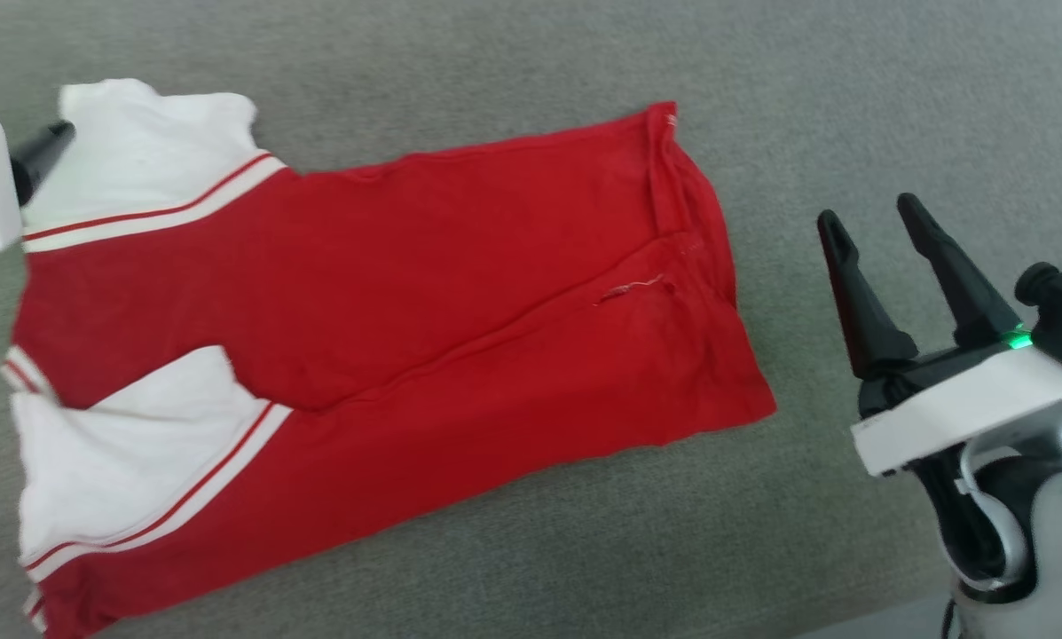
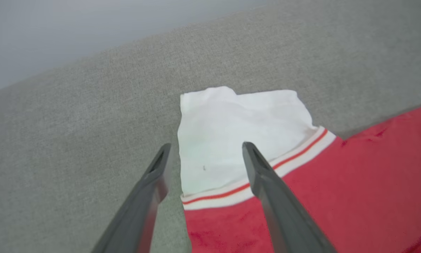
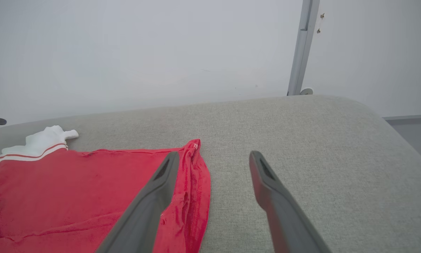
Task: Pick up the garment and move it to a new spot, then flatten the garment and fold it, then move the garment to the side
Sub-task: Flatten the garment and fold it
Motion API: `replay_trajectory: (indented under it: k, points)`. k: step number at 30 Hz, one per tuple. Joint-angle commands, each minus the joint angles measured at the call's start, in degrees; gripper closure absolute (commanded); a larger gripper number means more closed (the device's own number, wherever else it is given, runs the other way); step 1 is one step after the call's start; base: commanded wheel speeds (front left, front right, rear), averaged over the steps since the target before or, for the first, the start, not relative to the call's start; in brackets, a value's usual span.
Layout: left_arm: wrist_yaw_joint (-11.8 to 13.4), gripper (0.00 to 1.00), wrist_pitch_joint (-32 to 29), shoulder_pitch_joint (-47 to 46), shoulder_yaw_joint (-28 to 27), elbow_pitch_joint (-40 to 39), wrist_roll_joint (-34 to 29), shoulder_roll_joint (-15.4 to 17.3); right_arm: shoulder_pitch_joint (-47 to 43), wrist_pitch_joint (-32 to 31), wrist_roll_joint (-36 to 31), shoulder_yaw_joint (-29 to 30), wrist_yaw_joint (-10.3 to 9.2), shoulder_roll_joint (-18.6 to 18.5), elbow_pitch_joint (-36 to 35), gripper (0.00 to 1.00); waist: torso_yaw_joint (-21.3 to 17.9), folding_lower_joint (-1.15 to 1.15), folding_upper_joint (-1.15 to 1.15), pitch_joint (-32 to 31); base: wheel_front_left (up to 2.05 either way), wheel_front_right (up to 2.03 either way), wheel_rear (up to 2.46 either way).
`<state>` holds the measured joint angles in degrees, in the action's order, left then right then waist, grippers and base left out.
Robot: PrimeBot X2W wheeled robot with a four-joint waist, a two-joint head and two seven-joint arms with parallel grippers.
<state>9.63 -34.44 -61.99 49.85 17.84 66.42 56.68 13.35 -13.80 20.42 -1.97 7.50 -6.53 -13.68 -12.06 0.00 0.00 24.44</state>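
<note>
- You see the garment (image 1: pixel 389 293) folded on the grey cushion (image 1: pixel 531 62).
- Left gripper (image 2: pixel 205 149): fingers spread over a white sleeve (image 2: pixel 224 130).
- Right gripper (image 1: pixel 868 213): fingers spread, empty, beside the hem (image 1: pixel 743 355).

Nothing legible anywhere: no word, label, brand, number or sign. Only tiny white marks (image 1: pixel 670 115) at the hem corner of the red soft-cloth T-shirt with white sleeves (image 1: pixel 406 293), toward the far edge of the grey upholstered surface (image 1: pixel 850 106), too small to read in the head view and too small in the right wrist view as well (image 3: pixel 195 144).
</note>
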Motion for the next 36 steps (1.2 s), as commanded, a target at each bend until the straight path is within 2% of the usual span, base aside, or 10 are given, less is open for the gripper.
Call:
replay_trajectory:
  k: [1,7,13,19,21,22,25,29,36]
  points:
    - [-0.47,0.0,-0.11,-1.11,0.11,0.95,-0.94,-0.29,0.53,0.64,-0.07,-0.22,-0.02,0.5,0.45,0.0,-1.6,0.0,0.0,1.55,0.0,0.0,0.0]
    - [-3.7,0.0,-1.27,-6.75,1.51,12.96,-3.71,-4.09,1.34,1.76,0.75,-2.74,-0.02,0.72,2.91,0.0,-3.5,0.0,0.0,4.1,0.0,0.0,0.0]
    - [-5.28,0.0,-2.08,-10.11,2.2,23.18,-4.8,-7.35,2.62,0.63,2.29,-4.34,-0.02,-0.48,4.0,0.0,-4.29,0.0,0.0,6.23,0.0,0.0,0.0]
    - [-5.84,0.0,-6.52,-9.6,4.0,31.3,-3.5,-11.8,5.77,-2.83,3.9,-6.21,-0.02,-1.93,4.9,0.0,-4.17,0.0,0.0,7.81,0.0,0.0,0.0]
    - [-5.93,0.0,-10.95,-8.44,5.36,33.61,-3.01,-13.43,7.57,-5.09,4.8,-7.07,-0.02,-2.45,5.9,0.0,-3.94,0.0,0.0,8.09,0.0,0.0,0.0]
    - [-6.58,1.0,-12.67,-8.15,6.07,34.25,-3.08,-14.06,8.8,-6.42,4.89,-7.38,-0.02,-2.99,6.43,0.0,-3.81,0.0,0.0,8.24,0.0,0.0,0.0]
    - [-6.95,1.0,-15.27,-8.55,6.91,35.48,-2.88,-15.77,13.44,-10.97,6.17,-8.66,-0.02,-3.6,9.11,0.0,-3.33,0.0,0.0,8.63,0.0,0.0,0.0]
    - [-7.62,1.0,-14.44,-10.44,7.07,35.97,-3.56,-17.59,21.54,-16.93,7.08,-10.87,-0.02,-5.07,14.23,0.0,-2.24,0.0,0.0,9.33,0.0,0.0,0.0]
    - [-8.59,1.0,-11.94,-13.18,6.8,37.36,-4.06,-20.41,35.63,-24.87,8.18,-15.07,-0.03,-5.17,26.14,0.0,-0.52,0.0,0.0,10.19,0.0,0.0,0.0]
